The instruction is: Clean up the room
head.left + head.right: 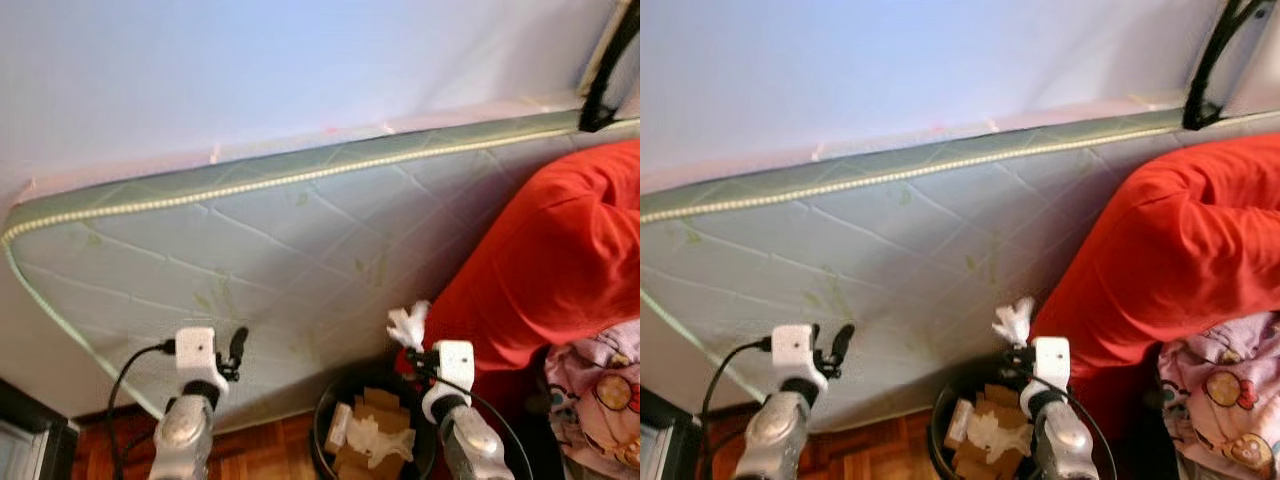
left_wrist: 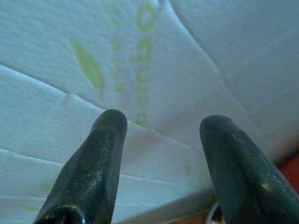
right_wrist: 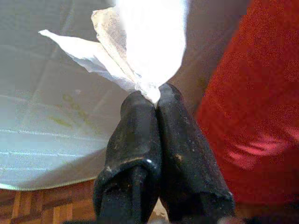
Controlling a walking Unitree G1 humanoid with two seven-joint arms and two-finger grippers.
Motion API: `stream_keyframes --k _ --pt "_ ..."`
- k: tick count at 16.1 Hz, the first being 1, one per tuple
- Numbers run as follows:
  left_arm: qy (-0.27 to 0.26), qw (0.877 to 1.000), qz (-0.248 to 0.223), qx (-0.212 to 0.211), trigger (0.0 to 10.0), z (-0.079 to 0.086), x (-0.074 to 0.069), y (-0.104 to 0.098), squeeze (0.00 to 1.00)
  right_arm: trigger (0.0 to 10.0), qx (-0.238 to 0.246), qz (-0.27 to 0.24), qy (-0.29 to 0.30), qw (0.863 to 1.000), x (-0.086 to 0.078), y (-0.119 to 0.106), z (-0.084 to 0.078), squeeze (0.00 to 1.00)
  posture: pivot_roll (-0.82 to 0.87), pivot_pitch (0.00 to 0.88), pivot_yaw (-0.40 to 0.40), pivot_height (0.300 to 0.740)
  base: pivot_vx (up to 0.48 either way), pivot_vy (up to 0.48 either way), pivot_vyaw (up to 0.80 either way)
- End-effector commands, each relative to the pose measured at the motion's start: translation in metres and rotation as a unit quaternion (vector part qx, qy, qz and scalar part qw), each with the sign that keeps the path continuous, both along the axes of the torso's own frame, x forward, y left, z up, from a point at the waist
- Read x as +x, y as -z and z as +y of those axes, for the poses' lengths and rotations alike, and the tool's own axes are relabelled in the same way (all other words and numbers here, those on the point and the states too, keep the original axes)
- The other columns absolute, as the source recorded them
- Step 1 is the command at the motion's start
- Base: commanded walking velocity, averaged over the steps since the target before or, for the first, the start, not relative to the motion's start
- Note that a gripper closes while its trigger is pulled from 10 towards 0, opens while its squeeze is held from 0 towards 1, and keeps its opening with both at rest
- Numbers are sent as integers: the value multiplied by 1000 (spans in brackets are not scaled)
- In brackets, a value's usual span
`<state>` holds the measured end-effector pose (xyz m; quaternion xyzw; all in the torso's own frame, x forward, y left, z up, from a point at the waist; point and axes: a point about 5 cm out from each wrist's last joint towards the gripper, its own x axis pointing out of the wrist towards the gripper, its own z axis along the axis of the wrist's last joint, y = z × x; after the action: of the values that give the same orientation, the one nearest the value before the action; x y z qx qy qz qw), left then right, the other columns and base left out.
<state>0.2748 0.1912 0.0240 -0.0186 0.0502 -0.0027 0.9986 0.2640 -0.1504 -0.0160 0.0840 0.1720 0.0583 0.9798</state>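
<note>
The right hand (image 3: pixel 156 100) has its two fingers pressed together on a crumpled white tissue (image 1: pixel 408 325), pinching it by one end so the rest fans out above the fingertips. It holds the tissue raised just over the far rim of the black bin (image 1: pixel 322 420), which sits on the wood floor (image 1: pixel 270 450) between the two arms. To my eye that height makes sense: the scrap is lifted clear of the rim so it can fall inside when let go, and the drop looks like the next step.

The left hand (image 2: pixel 161 140) is spread and holds nothing. It points at the quilted mattress (image 1: pixel 250 250) leaning against the wall, out of the way to the side of the bin.

Counting: one tissue in the grip, one bin, and in it several pieces of brown cardboard (image 1: pixel 368 410) with at least one white paper wad (image 1: pixel 375 440) on top. One mattress, one red cover (image 1: pixel 560 260) draped on the right, and one pink printed cloth (image 1: pixel 600 385) below it.
</note>
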Motion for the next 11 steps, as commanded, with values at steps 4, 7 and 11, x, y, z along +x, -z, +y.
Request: stream_keyframes --k 4,7,11 --pt "5 1000 -11 4 10000 0 -6 -5 0 10000 -17 -13 7 1000 -2 -1 -3 0 35 28 5 740 0 0 0" --pt "9 1000 -4 5 10000 0 -12 -3 0 10000 -27 -41 13 999 0 -8 -8 0 33 34 4 725 0 0 0" --pt "7 1000 -1 6 10000 1 -17 -4 0 10000 -18 -68 30 997 4 -16 -9 0 36 40 2 725 0 0 0"
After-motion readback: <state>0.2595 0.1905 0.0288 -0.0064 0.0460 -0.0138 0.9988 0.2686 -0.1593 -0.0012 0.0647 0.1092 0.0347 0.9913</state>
